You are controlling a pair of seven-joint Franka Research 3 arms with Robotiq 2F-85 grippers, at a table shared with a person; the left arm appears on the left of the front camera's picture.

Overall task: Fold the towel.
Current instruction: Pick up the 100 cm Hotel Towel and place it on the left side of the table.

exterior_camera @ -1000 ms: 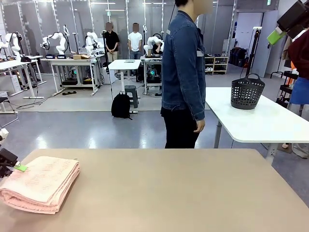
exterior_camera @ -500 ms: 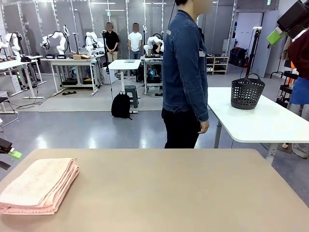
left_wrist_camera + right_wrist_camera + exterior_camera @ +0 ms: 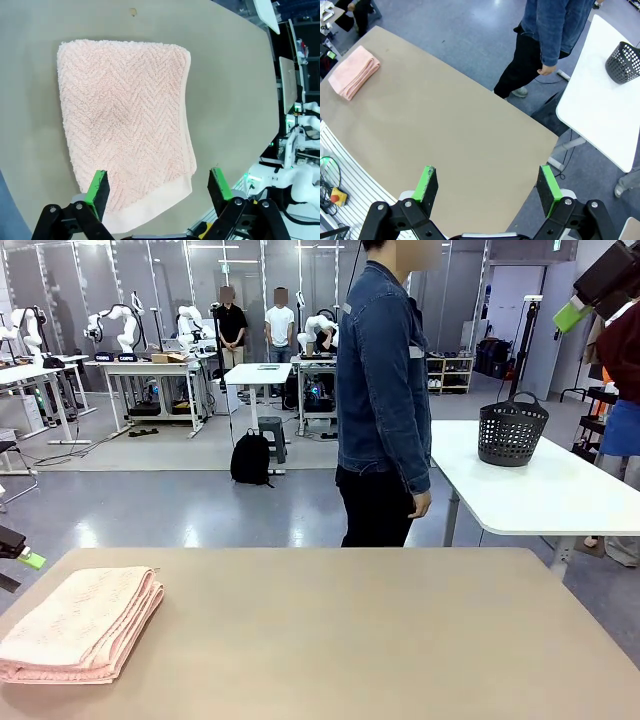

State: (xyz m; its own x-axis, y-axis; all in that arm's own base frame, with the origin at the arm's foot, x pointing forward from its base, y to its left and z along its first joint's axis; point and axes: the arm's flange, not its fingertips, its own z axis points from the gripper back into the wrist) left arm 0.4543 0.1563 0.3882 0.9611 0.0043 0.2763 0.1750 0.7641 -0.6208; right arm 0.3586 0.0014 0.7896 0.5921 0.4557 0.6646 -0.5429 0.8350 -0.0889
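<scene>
The salmon-pink towel lies folded in a thick stack at the table's left front. In the left wrist view its herringbone face and smooth band lie flat below my left gripper, which hangs open above it and touches nothing. From the front, that left gripper shows at the left edge, just off the towel's far corner. My right gripper is raised high at the upper right. Its wrist view looks down past the open right gripper on the table, with the towel far off and nothing between the fingers.
A person in a denim jacket stands at the far side of the tan table, hands down. A dark perforated basket sits on a white table behind on the right.
My left gripper opened, let go of the towel's edge and drew back to the left. The towel settled flatter. The right arm stayed still.
</scene>
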